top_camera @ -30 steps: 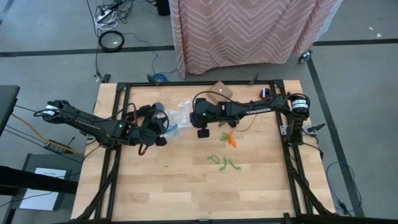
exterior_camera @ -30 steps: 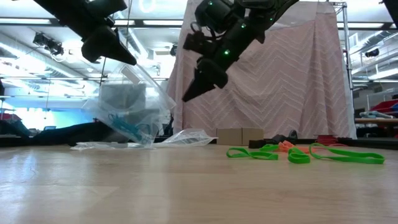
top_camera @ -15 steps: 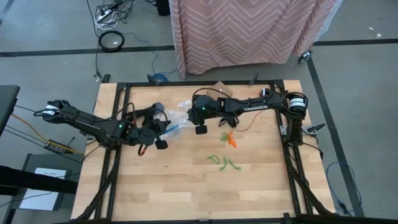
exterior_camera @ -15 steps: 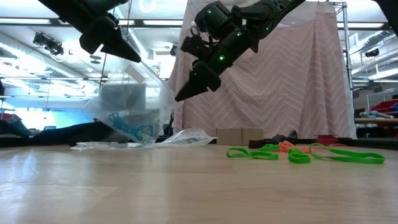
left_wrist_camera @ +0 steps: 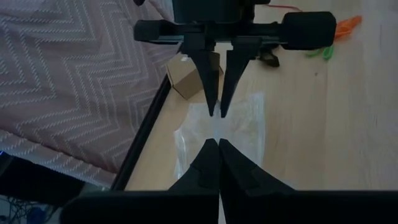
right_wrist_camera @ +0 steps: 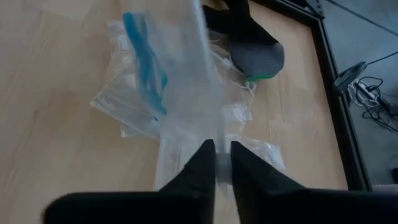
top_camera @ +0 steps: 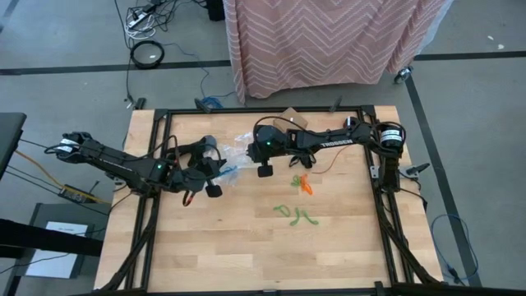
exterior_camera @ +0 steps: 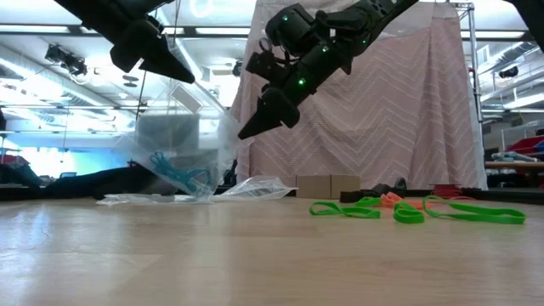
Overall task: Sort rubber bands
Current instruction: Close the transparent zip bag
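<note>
A clear plastic bag [exterior_camera: 174, 140] with blue rubber bands [exterior_camera: 176, 174] inside hangs at the table's far left centre. My left gripper [exterior_camera: 183, 76] is shut on its top. My right gripper [exterior_camera: 245, 132] comes at the bag from the right and is shut on its film; in the left wrist view my right gripper [left_wrist_camera: 216, 112] faces my left gripper [left_wrist_camera: 217, 144] closely. Green rubber bands [top_camera: 294, 214] and orange rubber bands [top_camera: 302, 184] lie loose on the wood right of centre. My left gripper pinches the bag's upper edge [left_wrist_camera: 217, 133] between its two fingertips, slanting down from the table's left. The bag hangs below the fingers, its lower end [exterior_camera: 170, 194] down at table level. My right gripper pinches the bag's clear film [right_wrist_camera: 219, 146] between its two fingers, slanting down from the table's right. The film drops from the fingers toward the blue bands [right_wrist_camera: 146, 56]. One layer or several, I cannot tell.
More clear zip bags [top_camera: 240, 145] lie flat on the table behind the held bag. A small cardboard box [top_camera: 292, 119] sits at the far edge. A black frame [top_camera: 246, 111] runs round the table. The near half of the wood is bare.
My right gripper has gone only slightly toward the table's left, beside the hanging bag, and its fingertips now stand at the bag's film. My left gripper has tipped a little, and the bag with the blue bands has swung slightly under it.
</note>
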